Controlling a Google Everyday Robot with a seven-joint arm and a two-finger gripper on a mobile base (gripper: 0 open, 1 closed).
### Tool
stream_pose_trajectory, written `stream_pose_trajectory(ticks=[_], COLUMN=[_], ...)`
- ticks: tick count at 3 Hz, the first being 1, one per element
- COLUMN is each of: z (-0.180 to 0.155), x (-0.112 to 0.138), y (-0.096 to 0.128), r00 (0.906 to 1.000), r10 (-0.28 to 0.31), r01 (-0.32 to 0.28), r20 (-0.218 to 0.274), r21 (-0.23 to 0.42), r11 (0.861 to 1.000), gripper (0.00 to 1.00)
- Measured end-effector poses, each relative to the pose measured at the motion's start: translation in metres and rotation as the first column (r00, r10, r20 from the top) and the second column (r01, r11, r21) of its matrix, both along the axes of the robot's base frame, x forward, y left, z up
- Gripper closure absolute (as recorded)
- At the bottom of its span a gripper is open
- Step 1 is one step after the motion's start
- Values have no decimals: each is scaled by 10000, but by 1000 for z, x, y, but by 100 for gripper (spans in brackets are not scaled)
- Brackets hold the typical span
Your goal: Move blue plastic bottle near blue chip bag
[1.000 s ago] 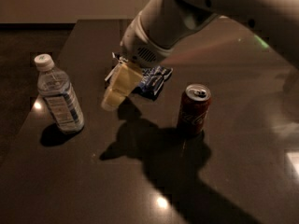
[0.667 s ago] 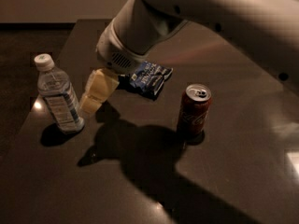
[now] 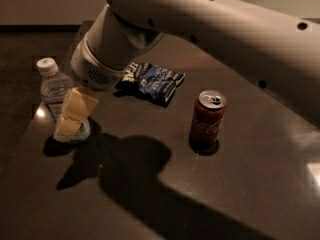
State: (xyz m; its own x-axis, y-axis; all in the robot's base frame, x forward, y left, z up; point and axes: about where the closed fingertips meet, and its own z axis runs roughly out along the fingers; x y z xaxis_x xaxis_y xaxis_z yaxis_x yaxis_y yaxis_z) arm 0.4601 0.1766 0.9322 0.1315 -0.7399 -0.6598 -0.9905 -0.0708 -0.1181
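Observation:
The blue plastic bottle (image 3: 54, 86) stands upright near the table's left edge, its white cap on top. My gripper (image 3: 75, 113), tan-coloured, hangs from the big arm directly in front of the bottle's lower right part and hides much of its label. Whether it touches the bottle does not show. The blue chip bag (image 3: 152, 81) lies flat and wrinkled to the right of the bottle, at the middle back of the table, partly under the arm's wrist.
A red soda can (image 3: 207, 116) stands upright right of centre, in front of the chip bag. The dark table (image 3: 235, 194) ends just left of the bottle. The arm's shadow falls across the front middle.
My gripper has swung left from beside the chip bag to the bottle and now overlaps it. The bottle, bag and can have stayed in place.

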Motion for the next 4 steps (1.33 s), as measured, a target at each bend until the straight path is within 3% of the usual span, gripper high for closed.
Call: stream_pose_trajectory(ticks=[2, 4], z=[-1, 6], x=[7, 15], y=[26, 17], r00=[9998, 9999], r10=[215, 93], r01=[-214, -86], r20=[-20, -117], r21=[318, 568], r11=[9993, 9983], gripper=[14, 60])
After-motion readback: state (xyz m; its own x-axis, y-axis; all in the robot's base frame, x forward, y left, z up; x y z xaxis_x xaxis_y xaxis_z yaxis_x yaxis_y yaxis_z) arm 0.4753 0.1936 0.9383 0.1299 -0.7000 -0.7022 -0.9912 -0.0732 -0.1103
